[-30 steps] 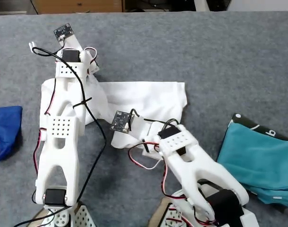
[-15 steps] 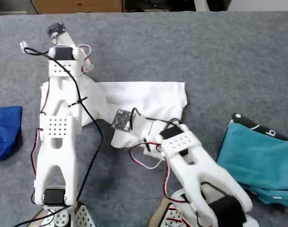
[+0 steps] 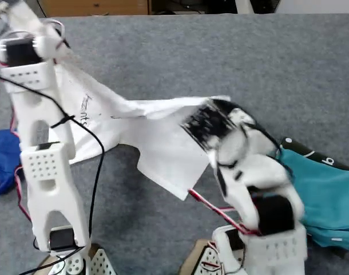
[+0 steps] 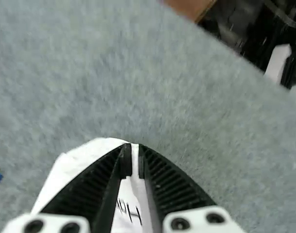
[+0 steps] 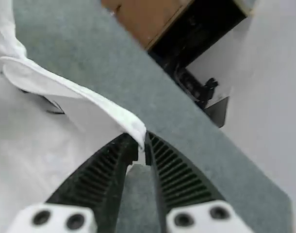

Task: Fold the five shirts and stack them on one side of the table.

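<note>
Your shirt (image 3: 146, 123) hangs stretched above the worktop (image 3: 249, 57). The left fingers (image 4: 120, 165) and right fingers (image 5: 126, 153) are each clenched on an edge. It looks light and limp, so expect sagging. Grip it at corners or hems.

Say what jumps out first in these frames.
The white shirt hangs stretched over the grey table, pinched at one end by the left gripper and at the other by the right gripper. A teal shirt lies at the high view's right edge, a blue shirt at its left.
</note>
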Controlling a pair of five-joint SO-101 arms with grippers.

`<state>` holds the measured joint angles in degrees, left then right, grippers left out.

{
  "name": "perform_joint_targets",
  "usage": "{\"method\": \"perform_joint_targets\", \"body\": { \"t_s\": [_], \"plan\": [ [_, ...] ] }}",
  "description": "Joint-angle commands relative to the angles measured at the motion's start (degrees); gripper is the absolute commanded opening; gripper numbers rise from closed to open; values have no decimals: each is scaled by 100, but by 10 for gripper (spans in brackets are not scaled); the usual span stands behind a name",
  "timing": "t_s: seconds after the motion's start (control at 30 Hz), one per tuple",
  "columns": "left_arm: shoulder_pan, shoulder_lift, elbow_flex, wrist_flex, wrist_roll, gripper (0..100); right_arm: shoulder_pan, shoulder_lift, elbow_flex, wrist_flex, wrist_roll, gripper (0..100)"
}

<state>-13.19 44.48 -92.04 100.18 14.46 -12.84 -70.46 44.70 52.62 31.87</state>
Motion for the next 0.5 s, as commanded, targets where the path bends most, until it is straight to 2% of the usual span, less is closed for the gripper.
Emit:
{"method": "perform_joint_targets", "body": {
  "t_s": [0.0, 0.2, 0.47],
  "plan": [
    [-264, -1147, 396, 53, -149, 18, 523, -365, -505, -387, -62, 5],
    [-598, -2985, 1758, 62, -668, 18, 1332, -391, -1103, -1486, -62, 5],
    [-607, -5648, 2479, 35, -1600, 18, 1411, -382, -2079, -2725, -53, 5]
  ]
}}
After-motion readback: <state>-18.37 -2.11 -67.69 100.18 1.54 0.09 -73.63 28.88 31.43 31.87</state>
